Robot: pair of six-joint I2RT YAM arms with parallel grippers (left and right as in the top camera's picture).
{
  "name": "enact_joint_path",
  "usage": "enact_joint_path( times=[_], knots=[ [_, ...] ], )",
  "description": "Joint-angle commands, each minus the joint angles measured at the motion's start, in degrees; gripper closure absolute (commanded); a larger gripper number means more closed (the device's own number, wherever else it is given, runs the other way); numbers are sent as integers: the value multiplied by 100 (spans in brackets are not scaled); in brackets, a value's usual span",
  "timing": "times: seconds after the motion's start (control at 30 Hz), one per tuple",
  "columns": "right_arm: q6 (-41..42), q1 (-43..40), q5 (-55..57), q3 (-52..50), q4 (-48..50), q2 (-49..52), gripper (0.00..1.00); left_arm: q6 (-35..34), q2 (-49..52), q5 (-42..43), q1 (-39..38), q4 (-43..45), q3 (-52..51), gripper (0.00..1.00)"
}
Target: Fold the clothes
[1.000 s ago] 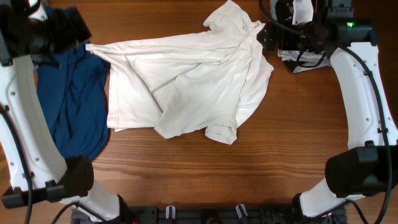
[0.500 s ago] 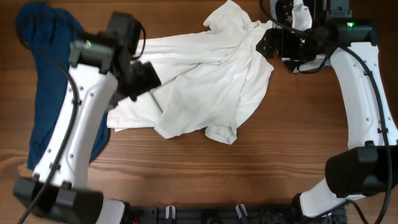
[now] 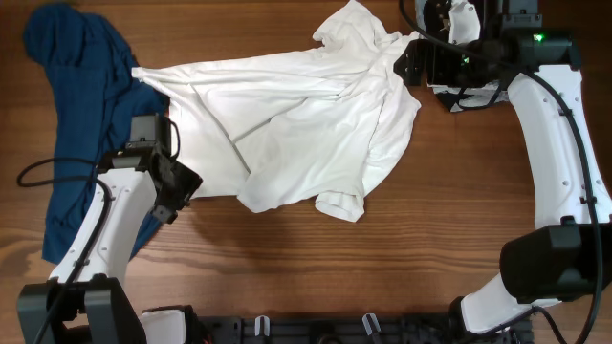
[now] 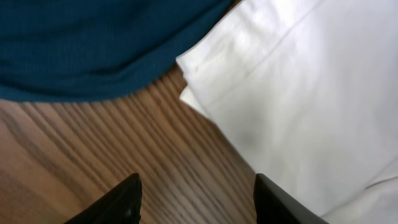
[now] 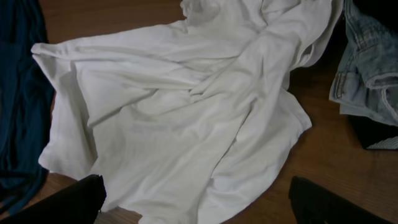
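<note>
The white shirt (image 3: pixel 287 134) lay spread but rumpled across the upper centre of the overhead frame, on the wooden table (image 3: pixel 402 268); its collar end reached the top centre, one sleeve pointed to the upper left, and the hem ran down the left-centre; heavy creases crossed the body and no tidy fold was evident. A dark blue garment (image 3: pixel 81 153) lay bunched along the left edge of that frame; the shirt's sleeve tip overlapped it at the upper left, and lower down the two lay just beside each other. The left gripper (image 4: pixel 196 202) was at the lower left of the overhead frame, by the lower-left corner of the shirt's hem; in its wrist view the jaws stood apart with nothing between them, over bare wood, the hem corner and the blue cloth above them in the frame. The right gripper (image 5: pixel 196 208) was at the upper right of the overhead frame, beside the collar end; its fingers showed wide apart at the lower corners of its wrist view, holding nothing, raised over the shirt. A denim item (image 5: pixel 364 68) lay at the right edge of that view, just beside the shirt's border.
</note>
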Motion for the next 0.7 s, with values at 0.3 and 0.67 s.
enact_joint_path(
  times=[0.3, 0.67],
  knots=[
    [-22, 35, -7, -42, 160, 227, 0, -70, 927, -643, 490, 713, -42, 47],
    [-22, 35, -4, -42, 160, 459, 0, -66, 1274, -197, 487, 1167, -42, 80]
  ],
)
